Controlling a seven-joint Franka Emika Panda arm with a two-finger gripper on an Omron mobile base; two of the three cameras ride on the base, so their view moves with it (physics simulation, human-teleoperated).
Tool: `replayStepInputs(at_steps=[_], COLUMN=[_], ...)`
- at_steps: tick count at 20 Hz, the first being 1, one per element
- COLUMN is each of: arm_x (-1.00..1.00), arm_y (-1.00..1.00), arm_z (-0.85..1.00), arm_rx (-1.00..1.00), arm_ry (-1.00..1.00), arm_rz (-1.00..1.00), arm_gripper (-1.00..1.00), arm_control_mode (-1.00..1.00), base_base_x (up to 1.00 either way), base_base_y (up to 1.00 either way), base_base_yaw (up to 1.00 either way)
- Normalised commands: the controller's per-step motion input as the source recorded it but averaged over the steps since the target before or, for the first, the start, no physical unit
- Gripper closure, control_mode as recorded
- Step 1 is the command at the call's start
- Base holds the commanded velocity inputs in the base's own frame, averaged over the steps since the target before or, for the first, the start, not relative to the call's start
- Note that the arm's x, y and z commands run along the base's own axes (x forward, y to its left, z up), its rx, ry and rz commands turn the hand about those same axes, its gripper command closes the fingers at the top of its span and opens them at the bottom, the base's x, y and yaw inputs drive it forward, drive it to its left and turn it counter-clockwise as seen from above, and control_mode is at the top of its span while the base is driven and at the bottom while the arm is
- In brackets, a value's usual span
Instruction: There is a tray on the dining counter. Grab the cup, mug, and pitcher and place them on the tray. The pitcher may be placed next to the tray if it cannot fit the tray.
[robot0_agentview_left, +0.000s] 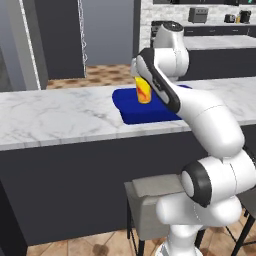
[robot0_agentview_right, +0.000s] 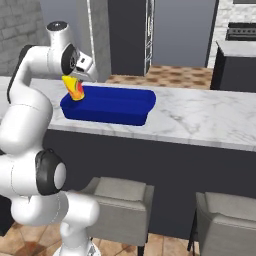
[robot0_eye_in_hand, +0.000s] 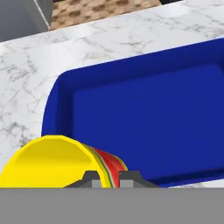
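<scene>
Right up against the hand camera is the small yellow handleless cup with red-orange swirls (robot0_eye_in_hand: 57, 162), and the robot's hand (robot0_eye_in_hand: 107, 178) is clenched on its rim wall, one dark fingertip either side. It hangs tilted over the near end of the flat dark blue rectangular tray with a low rim (robot0_eye_in_hand: 144, 127), which sits on the white grey-veined marble counter (robot0_agentview_left: 55, 117). From the right base view the cup (robot0_agentview_right: 74, 88) looks to be above the tray's end (robot0_agentview_right: 107, 105), not resting on it yet, though I can't say how much of a gap there is.

What worries me: the cup is leaning, so if the hand lets go as is, I'd guess it tips over or rolls onto the marble. It's also close to the rim, so a low sideways move could clip it.

Hard to see: the arm covers part of the tray in the left base view, and the cup's base is out of sight.
</scene>
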Motion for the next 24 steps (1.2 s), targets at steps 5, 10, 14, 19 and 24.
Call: replayStepInputs(at_steps=[5, 10, 14, 19, 24], arm_x=[0.33, 0.31, 0.43, 0.4, 0.37], arm_y=[0.01, 0.07, 0.09, 0.08, 0.05], arm_z=[-0.11, -0.04, -0.13, -0.12, -0.11], arm_rx=[0.0, 0.0, 0.0, 0.0, 0.01], arm_ry=[0.0, 0.02, 0.0, 0.01, 0.01], arm_rz=[0.0, 0.0, 0.0, 0.0, 0.0], arm_gripper=[1.0, 1.0, 1.0, 1.0, 1.0], arm_control_mode=[-1.0, -1.0, -1.0, -1.0, -1.0], base_base_x=[0.0, 0.0, 0.0, 0.0, 0.0], base_base_y=[0.0, 0.0, 0.0, 0.0, 0.0], base_base_yaw=[0.0, 0.0, 0.0, 0.0, 0.0])
